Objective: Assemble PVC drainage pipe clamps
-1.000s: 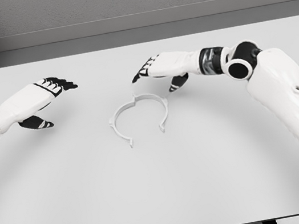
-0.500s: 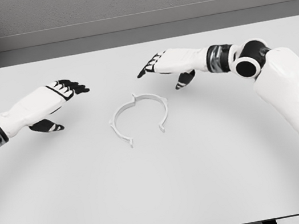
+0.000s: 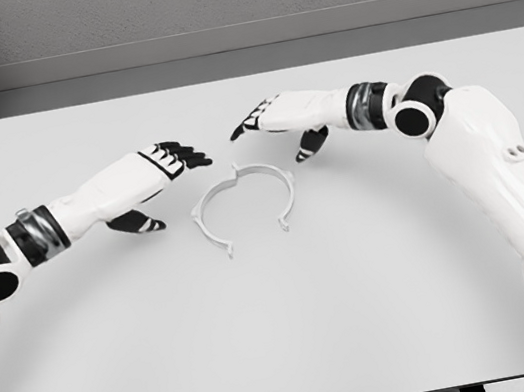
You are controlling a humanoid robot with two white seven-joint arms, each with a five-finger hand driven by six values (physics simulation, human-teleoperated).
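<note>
White pipe clamp (image 3: 243, 203) lies flat on the tabletop (image 3: 385, 316), just left of centre, its open gap facing the near edge. Left hand (image 3: 153, 180) hovers just left of the clamp, fingers extended and loose, grasping nothing, no contact. Right hand (image 3: 279, 122) hangs above and behind the clamp's far right rim, fingers relaxed, thumb down, also empty.
</note>
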